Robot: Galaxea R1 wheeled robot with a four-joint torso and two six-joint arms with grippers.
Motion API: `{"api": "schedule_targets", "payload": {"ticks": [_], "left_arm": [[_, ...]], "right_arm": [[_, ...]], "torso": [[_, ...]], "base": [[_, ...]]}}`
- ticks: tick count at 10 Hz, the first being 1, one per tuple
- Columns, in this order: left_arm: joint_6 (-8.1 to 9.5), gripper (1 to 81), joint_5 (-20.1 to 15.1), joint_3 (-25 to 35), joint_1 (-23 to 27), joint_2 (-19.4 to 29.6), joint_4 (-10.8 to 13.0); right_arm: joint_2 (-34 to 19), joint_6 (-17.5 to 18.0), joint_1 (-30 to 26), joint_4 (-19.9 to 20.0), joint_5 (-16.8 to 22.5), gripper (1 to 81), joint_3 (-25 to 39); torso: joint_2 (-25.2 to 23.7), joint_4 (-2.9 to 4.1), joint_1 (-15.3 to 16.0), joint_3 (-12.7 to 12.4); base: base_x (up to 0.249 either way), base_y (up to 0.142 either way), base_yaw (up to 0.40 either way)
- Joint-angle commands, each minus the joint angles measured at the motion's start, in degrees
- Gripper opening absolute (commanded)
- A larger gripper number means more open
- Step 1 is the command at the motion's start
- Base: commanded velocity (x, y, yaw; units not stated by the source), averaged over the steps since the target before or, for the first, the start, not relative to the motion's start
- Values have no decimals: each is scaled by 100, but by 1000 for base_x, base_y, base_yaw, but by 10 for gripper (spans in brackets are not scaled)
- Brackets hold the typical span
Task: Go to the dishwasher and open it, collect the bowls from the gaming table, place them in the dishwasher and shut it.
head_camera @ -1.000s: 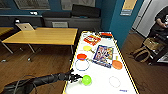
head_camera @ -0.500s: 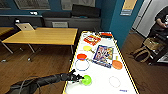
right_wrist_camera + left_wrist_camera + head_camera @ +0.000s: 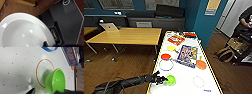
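Left tool (image 3: 163, 80) grips green bowl (image 3: 170, 80) by its rim at the near-left edge of the table (image 3: 184, 75). Lift straight, keep tilt small, clear the edge. Right tool grip: cannot tell; white bowl (image 3: 23, 32) close under it.

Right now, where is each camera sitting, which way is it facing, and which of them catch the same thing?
Head view: high up, looking forward and down over the gaming table; the left arm reaches to the green bowl.
Left wrist view: close above the table top, facing that green bowl.
Right wrist view: looks down at a white bowl over wooden floor; the robot's dark plate shows.
Head and left wrist share the green bowl.
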State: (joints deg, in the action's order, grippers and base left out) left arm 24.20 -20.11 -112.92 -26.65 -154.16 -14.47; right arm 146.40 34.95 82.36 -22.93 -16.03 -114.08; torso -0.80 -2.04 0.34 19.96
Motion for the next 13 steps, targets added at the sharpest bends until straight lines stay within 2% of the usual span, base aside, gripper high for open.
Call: {"api": "schedule_targets", "payload": {"ticks": [1,6,7,8,9,11,13], "left_arm": [[-12,811,-213,34,727,-27,-12],[-38,811,-221,-239,534,-247,40],[-38,10,-230,-239,463,-299,241],[-29,10,-230,-239,393,-352,462],[-29,10,-308,-248,357,-370,533],[-29,10,-370,-187,418,-326,533],[-29,10,-406,355,664,-125,550]], "right_arm": [[-161,-23,-110,-177,179,10,124],[-152,-15,-127,-168,188,10,80],[-117,-15,-145,-168,188,10,36],[-82,-15,-153,-168,197,10,-25],[-47,-15,-171,-177,293,10,-69],[-29,-15,-189,-177,364,10,-96],[-29,-23,-172,-185,355,10,-88]], "torso": [[0,0,0,2],[0,0,0,2],[0,0,0,2],[0,0,0,2],[0,0,0,2],[0,0,0,2],[0,0,0,2]], "base": [[0,0,0],[0,0,0],[0,0,0],[0,0,0],[0,0,0],[0,0,0],[0,0,0]]}}
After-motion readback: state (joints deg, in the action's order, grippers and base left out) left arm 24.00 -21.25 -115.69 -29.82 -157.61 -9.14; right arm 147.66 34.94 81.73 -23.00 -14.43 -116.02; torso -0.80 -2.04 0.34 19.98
